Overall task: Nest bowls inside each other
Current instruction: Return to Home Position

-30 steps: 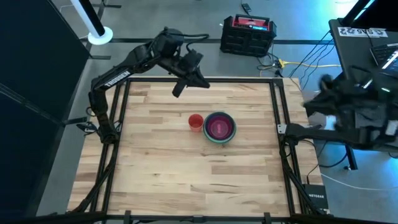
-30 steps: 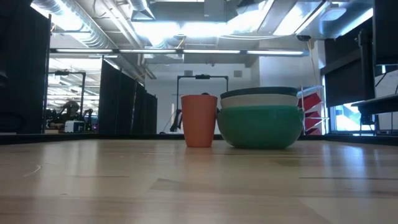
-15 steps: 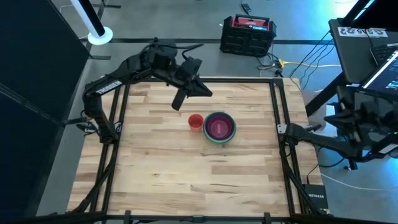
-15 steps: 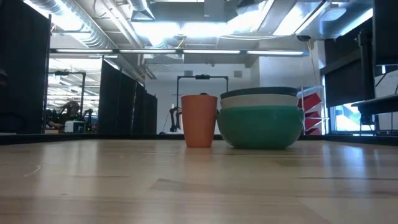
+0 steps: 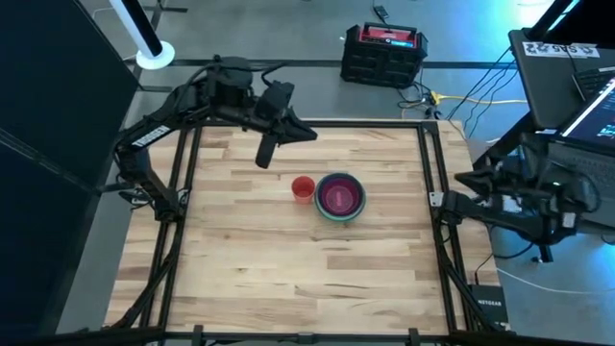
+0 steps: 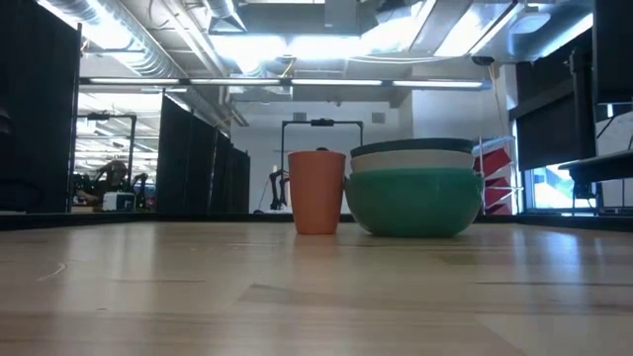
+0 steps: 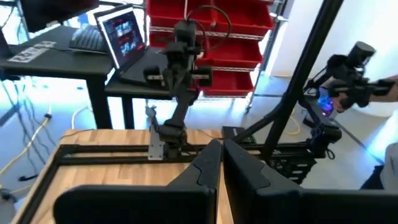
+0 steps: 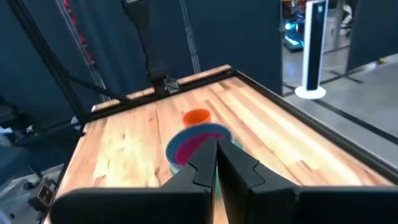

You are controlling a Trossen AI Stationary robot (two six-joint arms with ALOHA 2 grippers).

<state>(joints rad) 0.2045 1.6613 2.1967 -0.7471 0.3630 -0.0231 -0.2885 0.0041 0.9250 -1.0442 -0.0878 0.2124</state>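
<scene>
The bowls (image 5: 339,197) stand nested in one stack near the table's middle, a pink bowl innermost. In the low view the stack (image 6: 413,188) rests on the green outer bowl's base, with a white rim and a dark teal rim above it. My left gripper (image 5: 263,154) hangs shut over the far part of the table, left of the stack and apart from it; its fingers (image 7: 221,158) hold nothing. My right gripper (image 5: 463,179) is shut beyond the table's right edge, and its fingers (image 8: 216,155) point toward the stack (image 8: 196,144).
A red cup (image 5: 303,187) stands upright just left of the stack, close beside it in the low view (image 6: 316,191). A dark frame (image 5: 428,163) runs round the wooden table. A black and red case (image 5: 382,53) lies on the floor beyond the far edge.
My left gripper has drawn back toward the table's far left corner and risen, staying shut. My right arm has sunk and folded in beside the table's right edge, its gripper still shut. The stack and the cup have not moved.
</scene>
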